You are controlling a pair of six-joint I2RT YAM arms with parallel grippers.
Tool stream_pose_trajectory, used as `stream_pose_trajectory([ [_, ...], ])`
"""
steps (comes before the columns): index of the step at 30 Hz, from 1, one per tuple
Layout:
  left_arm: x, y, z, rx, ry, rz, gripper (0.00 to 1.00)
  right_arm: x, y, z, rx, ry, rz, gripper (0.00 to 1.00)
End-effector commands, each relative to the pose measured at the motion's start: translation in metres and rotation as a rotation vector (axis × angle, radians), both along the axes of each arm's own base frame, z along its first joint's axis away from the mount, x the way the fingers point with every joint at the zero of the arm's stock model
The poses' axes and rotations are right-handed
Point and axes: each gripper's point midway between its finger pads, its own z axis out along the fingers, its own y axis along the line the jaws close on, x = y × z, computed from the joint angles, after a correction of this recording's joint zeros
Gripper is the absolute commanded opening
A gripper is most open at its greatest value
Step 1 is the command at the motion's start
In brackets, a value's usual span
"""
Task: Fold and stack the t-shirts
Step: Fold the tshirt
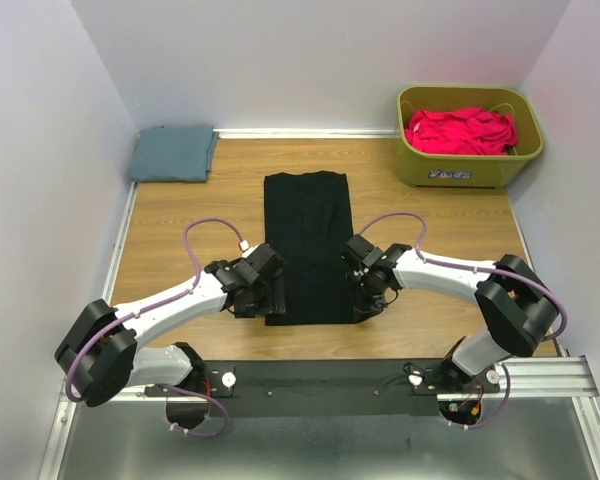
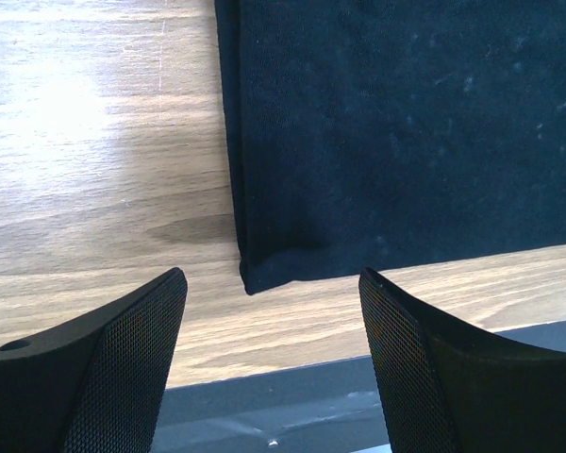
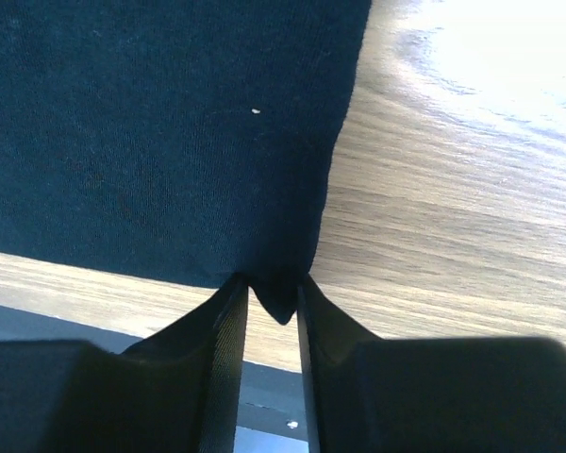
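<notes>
the long, folded black cloth t-shirt (image 1: 308, 245) lies flat in the middle of the wooden bench (image 1: 170, 225). the right tool (image 3: 272, 283) has its jaws nearly together, pinching the shirt's near right corner. the left tool (image 2: 272, 276) stands wide open over the near left corner, holding nothing. a folded slate blue-grey cloth t-shirt (image 1: 173, 153) sits far left. a crumpled pink-red cloth t-shirt (image 1: 460, 130) fills the olive-green plastic tub (image 1: 470, 168) far right.

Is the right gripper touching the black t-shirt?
Touching. The right wrist view shows a corner of the black t-shirt pinched in the right gripper, with no gap visible.
</notes>
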Motion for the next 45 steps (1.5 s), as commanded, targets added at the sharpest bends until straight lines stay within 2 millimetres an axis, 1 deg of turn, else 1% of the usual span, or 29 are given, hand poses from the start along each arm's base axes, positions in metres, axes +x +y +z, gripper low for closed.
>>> stream_pose_trajectory([
  [1, 0.0, 0.002, 0.0, 0.013, -0.006, 0.028, 0.82, -0.002, -0.023, -0.026, -0.132, -0.011, -0.015, 0.3],
  [2, -0.002, 0.002, -0.001, 0.013, 0.0, 0.032, 0.82, -0.003, -0.024, -0.027, -0.134, -0.009, -0.013, 0.26],
  [5, -0.005, 0.003, -0.005, 0.02, 0.015, 0.031, 0.82, -0.005, -0.027, -0.029, -0.143, -0.002, -0.016, 0.18],
  [6, -0.006, 0.002, -0.005, 0.018, 0.019, 0.026, 0.82, -0.005, -0.026, -0.027, -0.139, -0.007, -0.01, 0.12],
  [7, -0.006, 0.002, -0.005, 0.019, 0.02, 0.026, 0.81, -0.004, -0.026, -0.026, -0.137, -0.011, -0.007, 0.09],
  [8, -0.006, 0.001, -0.005, 0.019, 0.02, 0.025, 0.81, -0.003, -0.026, -0.025, -0.134, -0.015, -0.005, 0.03],
  [9, -0.006, 0.001, -0.005, 0.019, 0.02, 0.025, 0.81, -0.003, -0.025, -0.024, -0.132, -0.02, -0.005, 0.01],
  [13, -0.007, 0.001, -0.01, 0.036, 0.033, 0.024, 0.76, -0.002, -0.025, -0.021, -0.124, -0.034, 0.001, 0.01],
  [16, -0.005, -0.001, -0.011, 0.049, 0.023, 0.021, 0.72, 0.0, -0.024, -0.018, -0.115, -0.047, 0.0, 0.01],
  [18, -0.003, -0.003, -0.011, 0.051, 0.022, 0.022, 0.65, 0.002, -0.023, -0.014, -0.106, -0.064, -0.001, 0.01],
  [20, -0.004, -0.003, -0.012, 0.06, 0.028, 0.017, 0.61, 0.003, -0.023, -0.012, -0.101, -0.07, 0.003, 0.01],
  [22, -0.004, -0.002, -0.013, 0.067, 0.031, 0.018, 0.6, 0.002, -0.024, -0.012, -0.101, -0.07, 0.005, 0.01],
  [23, -0.005, -0.002, -0.014, 0.071, 0.034, 0.018, 0.56, 0.002, -0.024, -0.013, -0.104, -0.069, 0.005, 0.01],
  [29, -0.007, 0.001, -0.019, 0.086, 0.041, 0.037, 0.55, 0.003, -0.026, -0.011, -0.104, -0.082, 0.005, 0.01],
  [33, -0.008, -0.003, -0.026, 0.09, 0.05, 0.022, 0.55, 0.002, -0.027, -0.014, -0.111, -0.074, 0.011, 0.01],
  [36, -0.011, -0.005, -0.034, 0.105, 0.067, 0.008, 0.55, 0.002, -0.027, -0.014, -0.111, -0.077, 0.012, 0.01],
  [38, -0.017, -0.007, -0.04, 0.114, 0.089, -0.008, 0.55, 0.002, -0.028, -0.013, -0.113, -0.083, 0.011, 0.0],
  [41, -0.024, -0.01, -0.042, 0.119, 0.106, -0.031, 0.54, 0.003, -0.029, -0.012, -0.112, -0.086, 0.006, 0.01],
  [43, -0.029, -0.009, -0.045, 0.127, 0.123, -0.035, 0.49, 0.003, -0.029, -0.012, -0.111, -0.089, 0.005, 0.01],
  [45, -0.032, -0.007, -0.047, 0.136, 0.134, -0.039, 0.4, 0.003, -0.029, -0.011, -0.11, -0.095, 0.001, 0.01],
])
